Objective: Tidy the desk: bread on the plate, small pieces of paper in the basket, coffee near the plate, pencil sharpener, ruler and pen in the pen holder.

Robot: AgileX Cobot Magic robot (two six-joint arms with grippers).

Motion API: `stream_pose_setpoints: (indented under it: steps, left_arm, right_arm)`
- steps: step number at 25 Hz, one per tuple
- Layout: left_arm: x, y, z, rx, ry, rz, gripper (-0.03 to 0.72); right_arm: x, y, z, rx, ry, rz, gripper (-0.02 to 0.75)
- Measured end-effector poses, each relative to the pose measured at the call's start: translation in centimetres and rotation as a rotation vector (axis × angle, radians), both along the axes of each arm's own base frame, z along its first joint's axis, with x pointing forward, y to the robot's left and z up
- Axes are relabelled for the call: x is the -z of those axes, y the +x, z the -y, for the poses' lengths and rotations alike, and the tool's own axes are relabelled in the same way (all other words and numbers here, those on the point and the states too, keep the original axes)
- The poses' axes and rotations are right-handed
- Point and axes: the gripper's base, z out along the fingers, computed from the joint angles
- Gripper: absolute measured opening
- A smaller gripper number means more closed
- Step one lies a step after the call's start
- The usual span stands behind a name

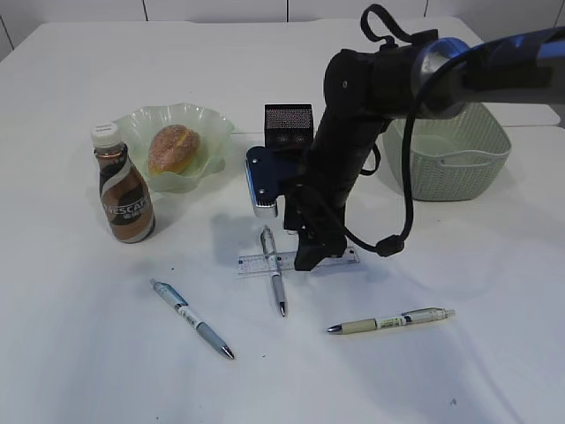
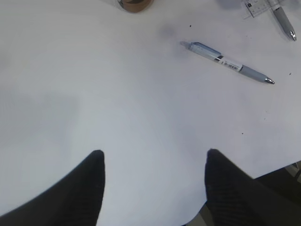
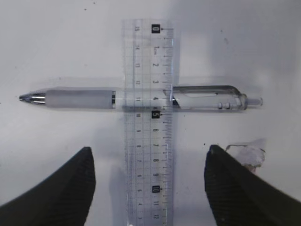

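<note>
Done: bread point(image 1: 174, 147) on plate point(image 1: 214, 122); coffee point(image 1: 124, 186) beside plate. Remaining: ruler point(image 3: 149, 127), lying across a pen point(image 3: 136, 99) on the counter point(image 1: 79, 353), and two more pens, not yet in holder point(image 1: 288, 124). Right fingers point(image 3: 148, 186) released, straddling the ruler; left fingers point(image 2: 155, 186) released, empty.

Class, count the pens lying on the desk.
3. A blue pen front left, a grey pen in the middle crossing the ruler, a beige pen front right. The arm might hide others.
</note>
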Motion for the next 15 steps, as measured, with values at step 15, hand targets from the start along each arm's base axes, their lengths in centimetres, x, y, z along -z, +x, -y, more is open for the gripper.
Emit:
stream_pose_setpoints:
  steps: [15]
  left_arm:
    - [0.0,0.0,0.0,0.000,0.000,0.000,0.466]
  right_arm:
    - [1.7,0.4,-0.2,0.002,-0.003,-0.016,0.564]
